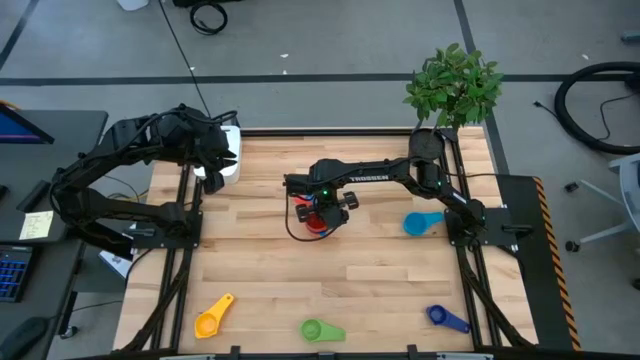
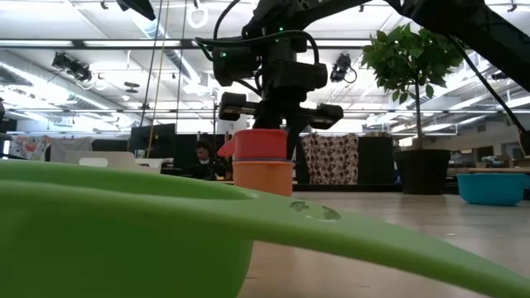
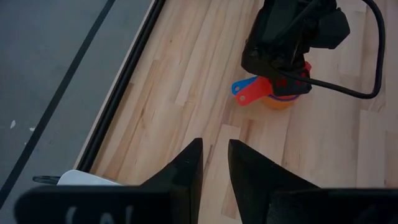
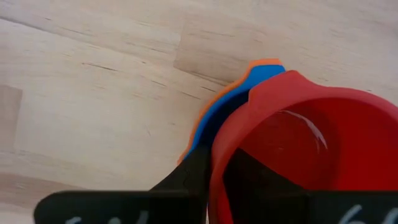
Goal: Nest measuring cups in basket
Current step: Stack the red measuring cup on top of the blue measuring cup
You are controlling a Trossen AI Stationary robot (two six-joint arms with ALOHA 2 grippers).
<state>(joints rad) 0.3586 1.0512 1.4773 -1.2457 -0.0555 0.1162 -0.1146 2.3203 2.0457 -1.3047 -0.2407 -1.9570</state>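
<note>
Pale wood planks make up the worktop [image 1: 300,280], the largest thing here, with a potted plant [image 1: 455,85] at its far right corner and the white basket [image 1: 228,160] at its far left corner, partly under the left arm.

The right arm reaches in over the middle, and the right hand [image 1: 322,212] sits directly on a stack of measuring cups: an orange cup [image 2: 262,177] on the wood, a blue cup [image 4: 239,102] inside it showing only its rim and handle, and a red cup [image 4: 298,149] on top. In the right wrist view one dark finger lies against the red cup's rim, so the hand is about to pinch that rim, fingers nearly together. The left hand [image 3: 214,165] hangs above the worktop near the basket, its fingers a narrow gap apart and holding nothing.

Loose on the wood lie a light blue cup [image 1: 420,223] to the right, a dark blue cup [image 1: 445,318], a green cup [image 1: 318,329] and a yellow cup [image 1: 213,318] along the near edge.

That makes seven cups: three stacked, four single, one basket, none yet in it.

These thin plastic scoops look light, stiff and rather slippery; a nested one may drag its neighbour up. The flat handle or the bowl's rim seems the safest place to grip.
</note>
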